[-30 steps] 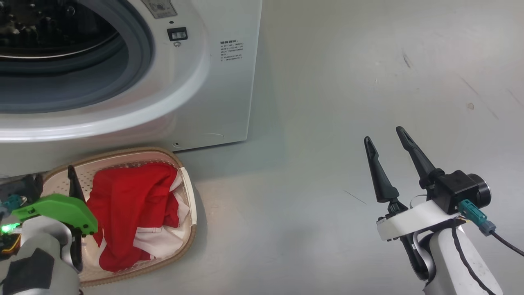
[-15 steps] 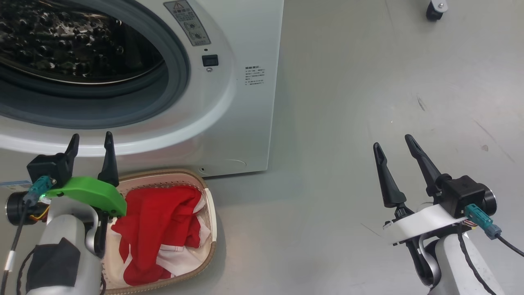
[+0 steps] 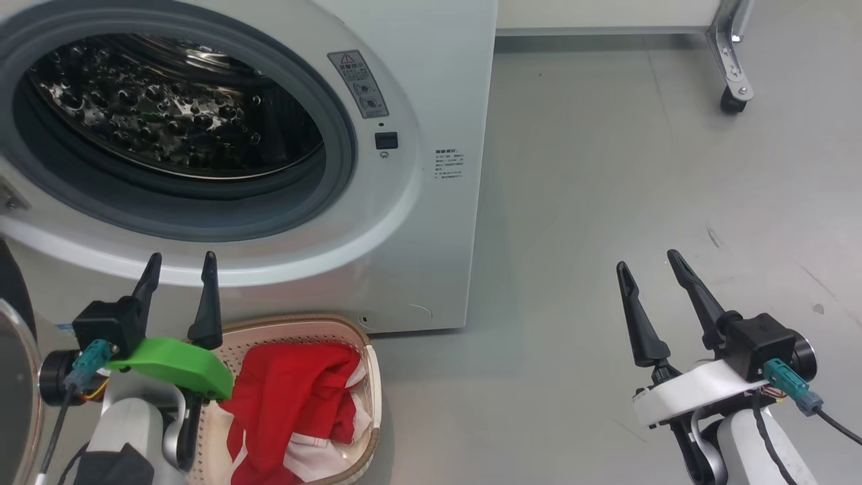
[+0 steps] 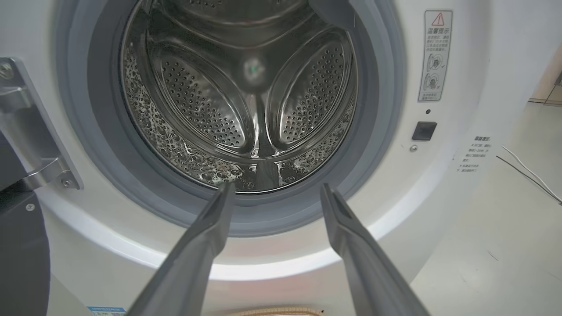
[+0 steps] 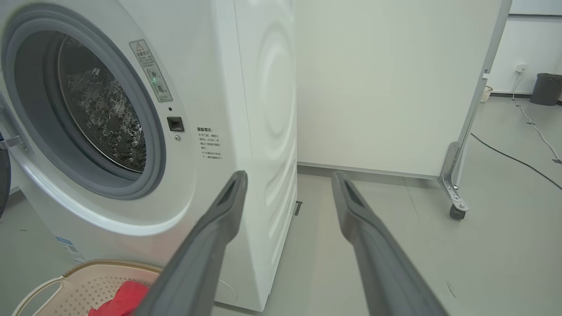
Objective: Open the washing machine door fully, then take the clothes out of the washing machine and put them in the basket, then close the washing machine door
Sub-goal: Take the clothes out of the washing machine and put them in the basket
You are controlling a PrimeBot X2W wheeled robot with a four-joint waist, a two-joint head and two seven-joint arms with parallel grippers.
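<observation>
The white washing machine [image 3: 431, 81] stands with its porthole uncovered, and its steel drum [image 4: 246, 101] holds no fabric that I can see. The washing machine door [image 3: 9, 289] is swung out at the far left; I see just its dark rim and hinge [image 4: 30, 131]. Red and white clothes [image 3: 296, 397] lie in the cream basket [image 3: 374, 391] on the floor below the porthole. My left gripper [image 3: 182, 259] is open and empty, above the basket's left end, pointing at the drum. My right gripper [image 3: 645, 259] is open and empty over the floor to the right.
A white partition on a caster wheel [image 3: 731, 101] stands behind and right of the machine. A cable [image 5: 505, 153] runs across the grey floor, and a dark bin [image 5: 546, 87] stands far back. Open floor [image 3: 572, 202] lies right of the machine.
The head camera has tilted up, so more of the drum shows. My left gripper rose out of the basket to in front of the porthole. The right arm has barely moved.
</observation>
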